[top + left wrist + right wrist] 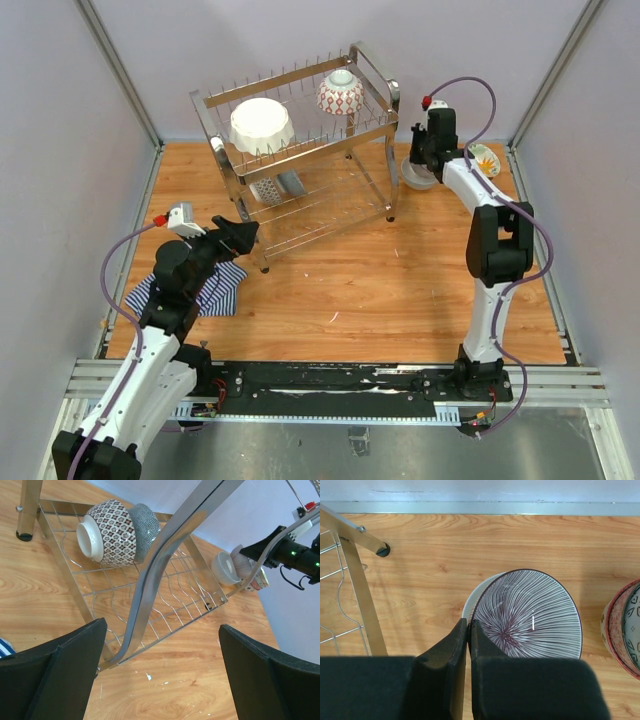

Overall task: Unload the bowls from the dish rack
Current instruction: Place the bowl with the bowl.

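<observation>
Dish rack point(320, 146), two-tier chrome wire.

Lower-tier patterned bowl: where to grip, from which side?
Probably the foot ring of the patterned bowl: lying on its side, foot facing the left end of the dish rack, grey bowl crowding its rim. Come from the left, below the top tier.

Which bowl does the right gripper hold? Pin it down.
The purple radial-striped bowl beside the dish rack; the right gripper pinches its rim. The red-rimmed bowl beside it is untouched.
</observation>
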Robot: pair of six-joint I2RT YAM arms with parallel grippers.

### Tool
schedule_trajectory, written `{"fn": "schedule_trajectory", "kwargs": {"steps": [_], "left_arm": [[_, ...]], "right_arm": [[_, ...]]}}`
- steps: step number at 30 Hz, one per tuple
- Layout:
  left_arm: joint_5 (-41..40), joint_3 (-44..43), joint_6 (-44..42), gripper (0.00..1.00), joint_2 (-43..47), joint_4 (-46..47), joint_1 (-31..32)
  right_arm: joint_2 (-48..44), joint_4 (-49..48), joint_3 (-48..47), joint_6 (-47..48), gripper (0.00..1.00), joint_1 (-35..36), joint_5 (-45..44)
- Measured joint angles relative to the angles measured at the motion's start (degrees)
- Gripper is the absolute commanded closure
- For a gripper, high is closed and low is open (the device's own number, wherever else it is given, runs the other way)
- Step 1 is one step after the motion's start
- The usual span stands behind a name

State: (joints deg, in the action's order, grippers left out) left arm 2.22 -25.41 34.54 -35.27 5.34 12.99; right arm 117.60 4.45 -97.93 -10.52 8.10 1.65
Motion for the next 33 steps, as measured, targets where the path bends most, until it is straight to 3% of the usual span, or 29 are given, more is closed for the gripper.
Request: {"fn": "schedule_trajectory", "kwargs": {"steps": [33], "left_arm": [[0.04,0.0,0.0,0.0,-1.36,0.66,0.0]], "right_arm": [[7.91,3.96,-5.95,5.35,0.99,4.0,-8.83]]}}
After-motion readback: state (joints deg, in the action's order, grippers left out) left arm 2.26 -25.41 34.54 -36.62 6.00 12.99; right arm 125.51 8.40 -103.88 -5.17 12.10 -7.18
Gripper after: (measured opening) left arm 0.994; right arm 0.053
